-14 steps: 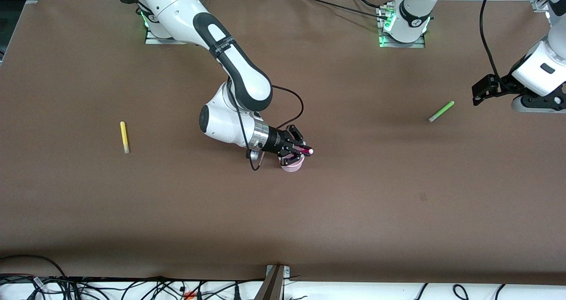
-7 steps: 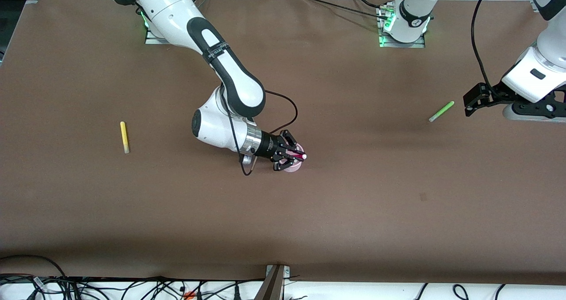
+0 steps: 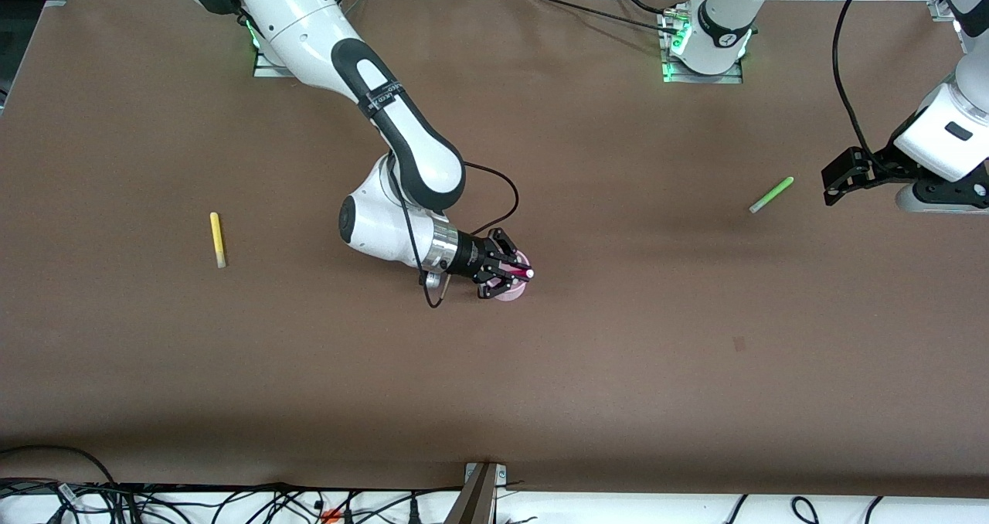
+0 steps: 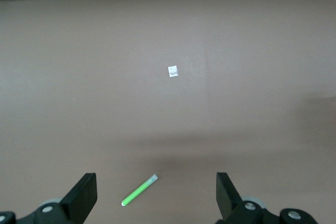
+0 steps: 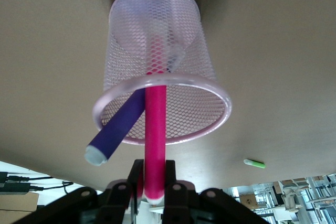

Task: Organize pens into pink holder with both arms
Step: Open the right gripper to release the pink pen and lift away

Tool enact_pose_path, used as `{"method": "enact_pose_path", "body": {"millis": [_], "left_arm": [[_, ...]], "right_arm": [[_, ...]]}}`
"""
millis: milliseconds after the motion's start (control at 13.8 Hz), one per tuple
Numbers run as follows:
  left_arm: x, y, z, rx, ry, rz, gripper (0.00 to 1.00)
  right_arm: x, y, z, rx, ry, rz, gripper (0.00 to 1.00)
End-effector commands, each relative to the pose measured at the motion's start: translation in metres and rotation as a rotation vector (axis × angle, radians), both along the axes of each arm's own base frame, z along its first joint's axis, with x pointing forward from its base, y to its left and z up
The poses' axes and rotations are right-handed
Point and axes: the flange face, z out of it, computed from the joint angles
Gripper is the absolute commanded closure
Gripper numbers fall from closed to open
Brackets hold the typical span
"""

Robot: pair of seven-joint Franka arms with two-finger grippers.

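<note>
Here, pink holder [image 5: 157, 72]: round mesh.

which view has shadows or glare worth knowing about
Front view: even light, soft shadow under the right hand at the pink holder. Left wrist view: a dim shadow band crosses the table above the green pen. Right wrist view: bright background past the table edge.

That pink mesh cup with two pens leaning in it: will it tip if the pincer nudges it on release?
Probably easy to tip. The round pink mesh holder looks thin and light, and flares from a narrow base. The purple pen leans over its rim, and the magenta pen, its tip inside, sits between the right pincer's fingers. A sideways pull could likely drag the holder.
</note>
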Motion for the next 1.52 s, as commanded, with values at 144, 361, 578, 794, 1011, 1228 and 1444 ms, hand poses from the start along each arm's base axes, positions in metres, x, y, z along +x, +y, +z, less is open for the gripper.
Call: {"method": "enact_pose_path", "body": {"millis": [144, 361, 578, 794, 1011, 1228, 1444], "left_arm": [[0.005, 0.005, 0.002, -0.010, 0.000, 0.009, 0.00], [0.004, 0.004, 0.002, -0.010, 0.001, 0.011, 0.00], [0.005, 0.001, 0.002, -0.010, 0.001, 0.008, 0.00], [0.004, 0.002, 0.003, -0.010, 0.000, 0.005, 0.00], [0.005, 0.002, 0.002, -0.010, 0.001, 0.003, 0.00], [0.004, 0.002, 0.001, -0.037, 0.008, 0.009, 0.00], [0.005, 0.011, 0.000, -0.041, 0.009, 0.023, 0.00]], "right_arm": [[0.004, 0.001, 0.017, 0.023, -0.028, 0.010, 0.26], [0.006, 0.003, 0.054, -0.022, -0.115, 0.079, 0.07], [0.012, -0.006, 0.090, -0.109, -0.212, 0.180, 0.01], [0.028, -0.042, 0.128, -0.123, -0.246, 0.246, 0.00], [0.037, -0.089, 0.183, -0.129, -0.289, 0.355, 0.00], [0.035, -0.149, 0.225, -0.185, -0.340, 0.573, 0.00], [0.010, -0.196, 0.261, -0.221, -0.400, 0.757, 0.00]]}}
